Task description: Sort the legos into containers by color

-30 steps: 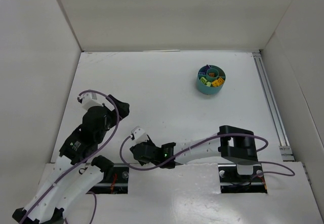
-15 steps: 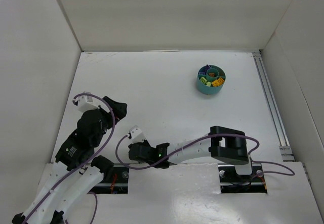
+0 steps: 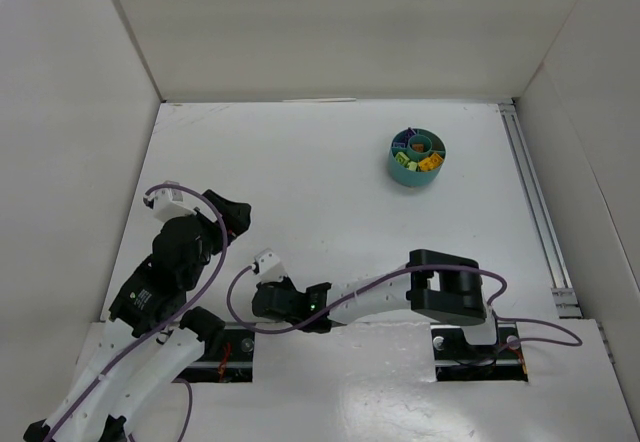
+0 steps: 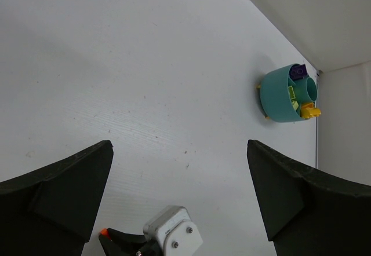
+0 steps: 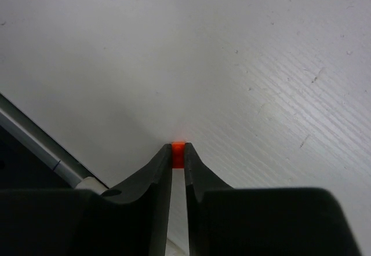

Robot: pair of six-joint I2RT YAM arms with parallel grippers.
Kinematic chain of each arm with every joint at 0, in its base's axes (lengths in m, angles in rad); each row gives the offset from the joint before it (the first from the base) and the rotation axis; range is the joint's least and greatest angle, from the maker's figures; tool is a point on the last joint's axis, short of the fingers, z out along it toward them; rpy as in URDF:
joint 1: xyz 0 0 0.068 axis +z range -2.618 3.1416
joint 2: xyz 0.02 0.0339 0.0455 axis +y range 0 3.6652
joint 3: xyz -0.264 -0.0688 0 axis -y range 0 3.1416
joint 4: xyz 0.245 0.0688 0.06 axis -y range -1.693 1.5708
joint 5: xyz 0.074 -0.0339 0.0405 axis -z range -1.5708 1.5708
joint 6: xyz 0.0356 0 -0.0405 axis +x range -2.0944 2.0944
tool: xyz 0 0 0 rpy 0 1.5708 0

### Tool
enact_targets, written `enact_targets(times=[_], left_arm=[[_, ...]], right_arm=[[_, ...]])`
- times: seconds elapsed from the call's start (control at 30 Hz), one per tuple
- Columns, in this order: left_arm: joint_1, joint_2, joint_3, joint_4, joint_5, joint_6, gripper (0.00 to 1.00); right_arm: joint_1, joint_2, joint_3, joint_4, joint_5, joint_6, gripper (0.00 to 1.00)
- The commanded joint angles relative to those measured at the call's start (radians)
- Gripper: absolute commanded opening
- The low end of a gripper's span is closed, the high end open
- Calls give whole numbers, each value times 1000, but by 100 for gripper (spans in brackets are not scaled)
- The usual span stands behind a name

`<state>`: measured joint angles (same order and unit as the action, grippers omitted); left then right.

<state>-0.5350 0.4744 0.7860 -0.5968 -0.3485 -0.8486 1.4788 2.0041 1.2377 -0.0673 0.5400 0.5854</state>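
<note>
The teal dish [image 3: 404,175] stands at the far right of the table with purple, green, yellow-orange and orange legos [image 3: 431,162] in its compartments. It also shows in the left wrist view [image 4: 273,98]. My right gripper [image 5: 178,152] is shut on a small orange lego [image 5: 178,154], its tips close to the table near the front edge. In the top view it [image 3: 268,296] is reached far to the left. The orange lego also shows in the left wrist view [image 4: 104,232]. My left gripper [image 4: 178,152] is open and empty above the table, at the left in the top view [image 3: 226,212].
White walls enclose the table on three sides. A metal rail [image 3: 534,202] runs along the right edge. A dark strip at the table's front edge [image 5: 35,146] lies just beside my right gripper. The right arm's white wrist part [image 4: 173,233] sits low between my left fingers.
My right gripper has drawn slightly left and nearer the front edge, its elbow following. My left arm shifted a little to the left early on, then stayed still.
</note>
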Motion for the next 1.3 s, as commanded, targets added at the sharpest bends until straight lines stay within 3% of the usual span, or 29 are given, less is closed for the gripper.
enact_targets(times=[0.0, 0.1, 0.27, 0.47, 0.7, 0.83, 0.87, 0.97, 1.1, 1.17, 1.27], left_arm=[[-2, 0, 32, 6, -15, -4, 100], [-2, 0, 32, 6, -15, -14, 100], [-2, 9, 21, 28, -6, -14, 100], [-2, 62, -16, 147, 14, 32, 100], [-2, 240, 18, 328, 8, 98, 100], [-2, 363, 59, 423, 32, 147, 100], [-2, 416, 59, 442, 32, 167, 100], [62, 512, 114, 468, 92, 192, 100], [231, 667, 154, 517, 334, 255, 100], [277, 693, 154, 557, 384, 276, 100], [287, 716, 154, 557, 349, 295, 100]], right_arm=[[2, 9, 22, 8, 1, 28, 18], [2, -11, 22, 8, 2, 28, 12], [-8, -77, -1, 8, 40, -33, 12], [-138, -335, -159, 8, 98, -107, 12], [-474, -698, -263, 8, 112, -409, 13], [-766, -827, -277, 8, -29, -557, 15], [-882, -837, -277, 8, -63, -606, 15], [-1076, -803, -213, 8, -213, -705, 15], [-1280, -627, -60, -29, -434, -795, 15], [-1347, -546, 8, -52, -584, -811, 14], [-1416, -403, 112, -80, -679, -837, 14]])
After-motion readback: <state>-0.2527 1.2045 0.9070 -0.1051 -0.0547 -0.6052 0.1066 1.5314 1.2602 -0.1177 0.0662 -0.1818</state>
